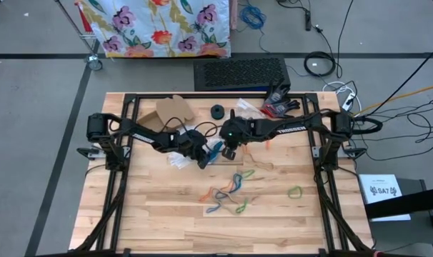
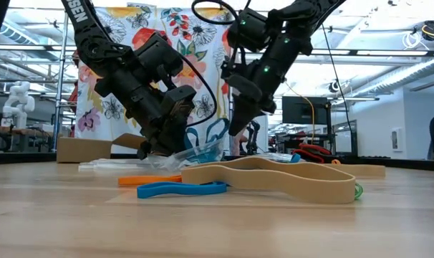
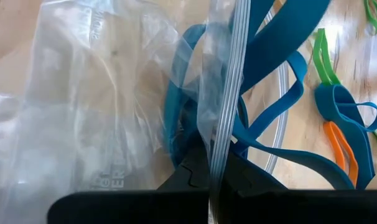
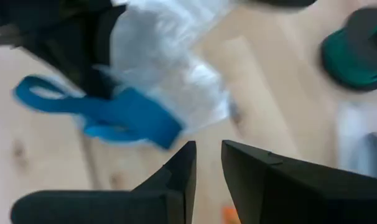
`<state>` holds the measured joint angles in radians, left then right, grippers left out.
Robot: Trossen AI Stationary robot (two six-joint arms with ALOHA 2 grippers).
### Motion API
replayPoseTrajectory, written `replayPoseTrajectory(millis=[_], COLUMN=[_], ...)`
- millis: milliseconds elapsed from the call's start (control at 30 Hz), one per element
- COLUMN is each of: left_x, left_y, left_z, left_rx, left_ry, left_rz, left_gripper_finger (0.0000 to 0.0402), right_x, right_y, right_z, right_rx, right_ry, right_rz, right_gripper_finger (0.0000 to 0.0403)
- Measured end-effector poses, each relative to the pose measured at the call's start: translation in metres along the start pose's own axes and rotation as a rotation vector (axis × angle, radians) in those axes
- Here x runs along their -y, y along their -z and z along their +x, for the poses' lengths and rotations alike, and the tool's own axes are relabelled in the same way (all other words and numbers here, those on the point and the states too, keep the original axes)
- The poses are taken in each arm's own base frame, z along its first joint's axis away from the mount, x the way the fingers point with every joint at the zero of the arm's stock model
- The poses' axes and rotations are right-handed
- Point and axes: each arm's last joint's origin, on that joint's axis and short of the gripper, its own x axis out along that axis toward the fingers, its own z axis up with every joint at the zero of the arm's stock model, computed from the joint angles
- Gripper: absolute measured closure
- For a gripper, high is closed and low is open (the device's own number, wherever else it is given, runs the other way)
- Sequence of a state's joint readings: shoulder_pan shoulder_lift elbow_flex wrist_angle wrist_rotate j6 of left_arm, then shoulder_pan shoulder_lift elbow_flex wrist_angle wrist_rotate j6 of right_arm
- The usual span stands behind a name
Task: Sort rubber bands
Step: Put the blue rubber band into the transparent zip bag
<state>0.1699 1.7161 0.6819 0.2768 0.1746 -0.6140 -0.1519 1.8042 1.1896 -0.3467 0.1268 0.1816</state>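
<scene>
The table point(image 1: 159, 221) is a pale wooden top framed by dark rails. Both arms reach in from its side edges and meet near the middle of the far half.

The left gripper point(image 1: 202, 160) is low over the wood, its fingers clamped together on the zip edge of a clear bag point(image 3: 101, 106). The bag lies crumpled under it, and in the left wrist view blue bands point(image 3: 282, 81) loop in and around the bag's mouth.

The right gripper point(image 4: 207, 163) hangs just beside the left one, above the bag, with its fingers point(image 4: 176, 174) a narrow gap apart and nothing between them. In the right wrist view a blue band point(image 4: 123, 118) pokes out from the bag point(image 4: 170, 68) ahead of the fingers.

A brown cardboard piece point(image 1: 175, 111) lies toward the far left corner, and a small dark round thing point(image 1: 217, 112) sits beside it.

The loose rubber bands point(image 1: 227, 194) are scattered around the table's middle, nearer the front edge than the grippers: blue, green and orange loops in a tangle. 1 green band point(image 1: 294, 191) lies apart toward the right edge. In the low view a wide tan band point(image 2: 274, 179), a blue band point(image 2: 181, 188) and an orange band point(image 2: 142, 180) lie closest to the front.
</scene>
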Motion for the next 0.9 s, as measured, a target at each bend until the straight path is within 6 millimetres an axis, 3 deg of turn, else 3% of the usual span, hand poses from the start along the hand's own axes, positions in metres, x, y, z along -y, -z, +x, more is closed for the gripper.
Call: replayPoseTrajectory(millis=[133, 233, 400, 600, 900], left_x=[0.000, 0.000, 0.000, 0.000, 0.005], left_y=[0.000, 0.000, 0.000, 0.000, -0.004], left_z=[0.000, 0.000, 0.000, 0.000, 0.000], left_rx=[0.000, 0.000, 0.000, -0.002, 0.019], left_ry=[0.000, 0.001, 0.001, 0.007, 0.087], left_rz=[0.001, 0.001, 0.001, -0.001, 0.004], left_gripper_finger=[0.0401, 0.0401, 0.0401, 0.0401, 0.0401], right_x=[0.000, -0.006, -0.016, -0.029, -0.031], right_y=[-0.005, -0.012, -0.014, -0.004, 0.007], right_z=[0.000, -0.001, 0.000, 0.021, 0.052], right_rx=[0.059, 0.123, 0.150, 0.110, 0.065], right_ry=[0.013, -0.073, -0.172, -0.226, -0.224], right_rz=[-0.041, -0.084, -0.089, -0.100, -0.103], right_gripper_finger=[0.0368, 0.0397, 0.0398, 0.0402, 0.0403])
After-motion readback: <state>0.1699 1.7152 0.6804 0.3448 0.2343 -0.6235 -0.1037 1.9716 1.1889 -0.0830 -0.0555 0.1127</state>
